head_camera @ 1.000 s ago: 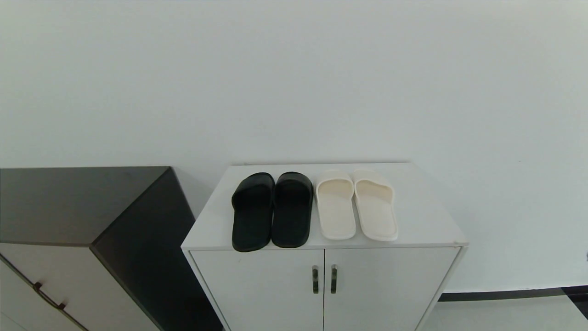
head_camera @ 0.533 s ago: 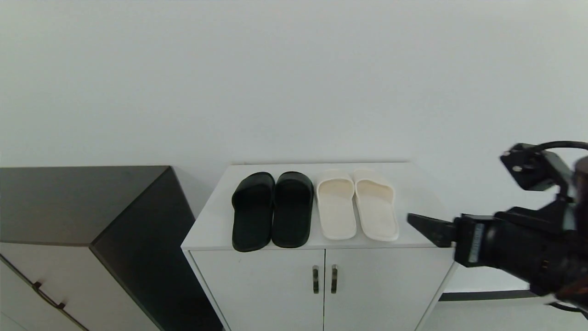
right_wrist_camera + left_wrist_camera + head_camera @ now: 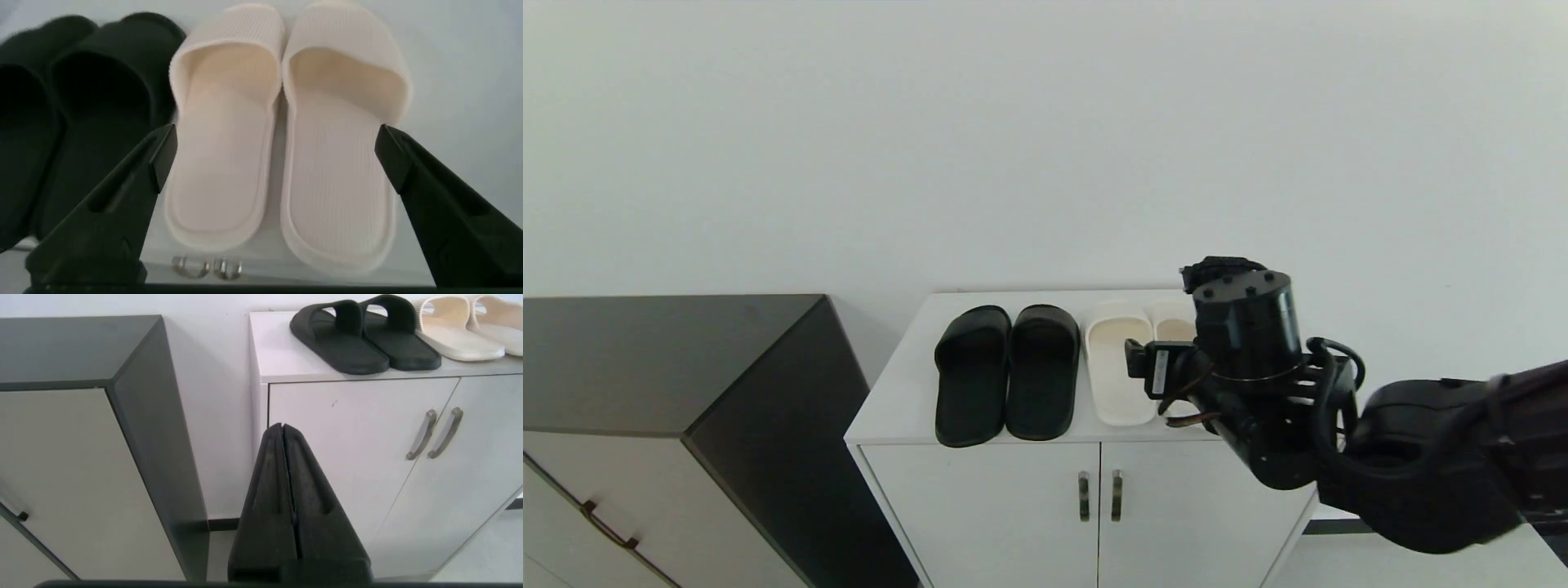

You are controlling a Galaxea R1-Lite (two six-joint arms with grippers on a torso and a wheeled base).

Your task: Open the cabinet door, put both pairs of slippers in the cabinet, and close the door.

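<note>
Spread-wide right gripper (image 3: pixel 276 139) above cream slippers (image 3: pixel 221 155) on cabinet (image 3: pixel 898 400); left gripper (image 3: pixel 283 433) clenched empty before cabinet; doors (image 3: pixel 996 514) closed, so likely pull handle (image 3: pixel 1083 496) first.

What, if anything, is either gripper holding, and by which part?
Nothing is held. The right gripper is open above the cream slippers, closed on neither. The left gripper is shut with nothing between its fingers.

Thick black right arm (image 3: pixel 1421 457). Round black cap (image 3: pixel 1245 314) with tiny screws (image 3: pixel 1245 287) on top. Looped black cables (image 3: pixel 1342 349), a small white label (image 3: pixel 1161 371). Black pointy wedge fingers (image 3: pixel 315 514) on left end effector (image 3: pixel 282 433) and right end effector (image 3: pixel 276 143).
</note>
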